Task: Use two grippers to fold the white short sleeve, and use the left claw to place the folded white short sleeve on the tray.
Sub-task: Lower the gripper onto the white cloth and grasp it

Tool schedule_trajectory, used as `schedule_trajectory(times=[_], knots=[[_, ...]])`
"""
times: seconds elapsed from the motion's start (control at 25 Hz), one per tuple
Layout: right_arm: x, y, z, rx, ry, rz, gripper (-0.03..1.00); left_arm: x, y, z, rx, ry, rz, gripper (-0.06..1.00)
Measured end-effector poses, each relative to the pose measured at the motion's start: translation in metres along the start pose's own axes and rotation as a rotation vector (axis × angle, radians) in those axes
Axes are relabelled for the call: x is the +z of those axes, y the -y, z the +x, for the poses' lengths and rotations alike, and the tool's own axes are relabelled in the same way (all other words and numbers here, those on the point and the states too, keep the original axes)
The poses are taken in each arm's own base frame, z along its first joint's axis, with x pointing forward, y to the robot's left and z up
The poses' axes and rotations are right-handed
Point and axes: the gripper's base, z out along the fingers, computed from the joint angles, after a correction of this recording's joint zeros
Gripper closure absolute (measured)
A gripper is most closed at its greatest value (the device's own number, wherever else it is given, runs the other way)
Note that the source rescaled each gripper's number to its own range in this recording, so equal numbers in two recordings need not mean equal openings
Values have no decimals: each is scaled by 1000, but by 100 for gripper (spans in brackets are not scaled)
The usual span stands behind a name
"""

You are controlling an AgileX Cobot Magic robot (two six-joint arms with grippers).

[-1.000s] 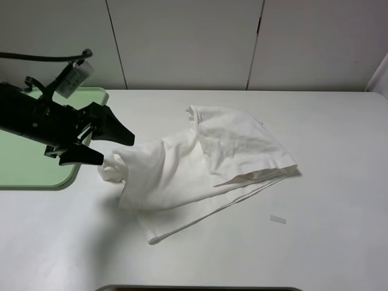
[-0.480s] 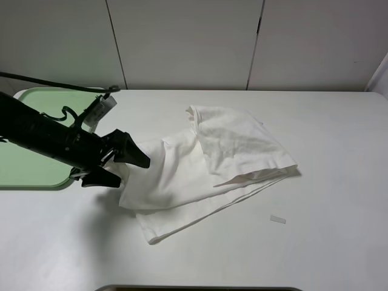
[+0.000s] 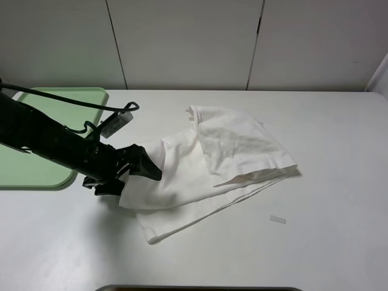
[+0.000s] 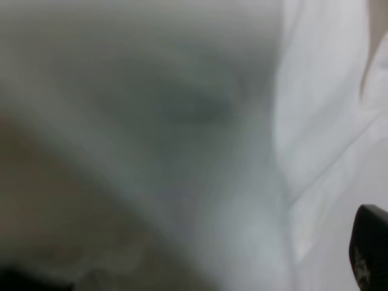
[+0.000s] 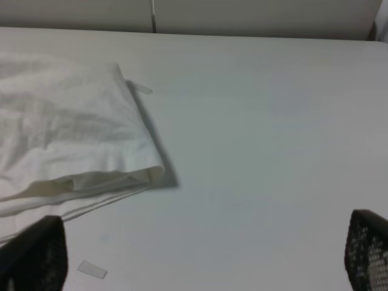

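The white short sleeve [image 3: 212, 157] lies loosely folded and wrinkled in the middle of the white table. My left gripper [image 3: 134, 180] is low at the shirt's left edge, its black fingers splayed open against the cloth. The left wrist view is filled with blurred white cloth [image 4: 321, 121], with one fingertip [image 4: 370, 248] at its edge. The pale green tray [image 3: 36, 170] sits at the table's left, behind the left arm. My right gripper [image 5: 203, 242] is wide open and empty over bare table, to one side of the shirt's folded edge [image 5: 60, 139]. It is out of the exterior view.
A small white tape strip [image 3: 277, 219] lies on the table in front of the shirt's right corner; it also shows in the right wrist view [image 5: 92, 268]. A cable and white tag [image 3: 118, 124] hang at the left wrist. White wall panels stand behind the table.
My left arm has moved right and down from beside the tray to the shirt's left edge. The bunched left end of the shirt has been pushed in toward the pile.
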Motion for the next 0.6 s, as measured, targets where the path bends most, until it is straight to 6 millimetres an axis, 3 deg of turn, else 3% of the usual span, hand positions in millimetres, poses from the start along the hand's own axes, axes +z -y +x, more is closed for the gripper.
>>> schedule_trajectory(times=[0.16,0.24,0.28,0.32,0.36,0.44,0.52,0.6], knots=[[0,0,0,0,0,0,-3,11,6,2,24,15,16,6],[0,0,0,0,0,0,-3,17,10,2,49,24,16,13],[0,0,0,0,0,0,-3,20,10,3,62,27,4,25],[0,0,0,0,0,0,-3,23,9,4,75,28,-20,46],[0,0,0,0,0,0,-3,23,9,4,75,28,-20,46],[0,0,0,0,0,0,-3,26,5,6,82,17,-41,77],[0,0,0,0,0,0,-3,24,5,7,104,2,-48,87],[0,0,0,0,0,0,-3,19,4,8,106,-22,-55,90]])
